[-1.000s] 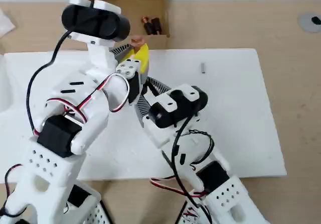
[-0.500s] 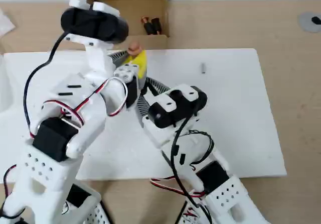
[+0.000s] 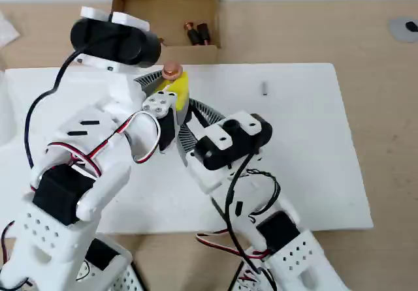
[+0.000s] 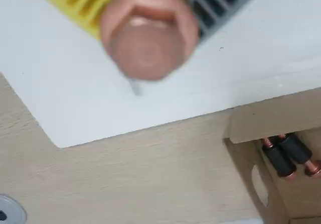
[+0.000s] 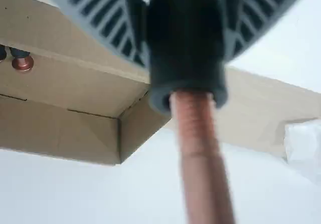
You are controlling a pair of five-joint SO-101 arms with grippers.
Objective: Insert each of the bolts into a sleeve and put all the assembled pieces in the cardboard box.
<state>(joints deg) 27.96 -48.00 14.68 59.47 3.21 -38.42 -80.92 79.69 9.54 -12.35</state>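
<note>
While clenched on the bolt (image 4: 149,38), left pincer (image 3: 171,81) near cardboard box (image 3: 163,17), right pincer (image 5: 185,3) gripping the sleeve (image 5: 186,63)

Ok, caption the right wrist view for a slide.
Right pincer grips a black sleeve with a copper bolt sticking out, cardboard box behind.

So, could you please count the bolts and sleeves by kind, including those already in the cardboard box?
Bolts: 4, the held bolt plus three in the cardboard box.
Sleeves: 4, the held sleeve plus three in the box.
Total: 8.
</note>
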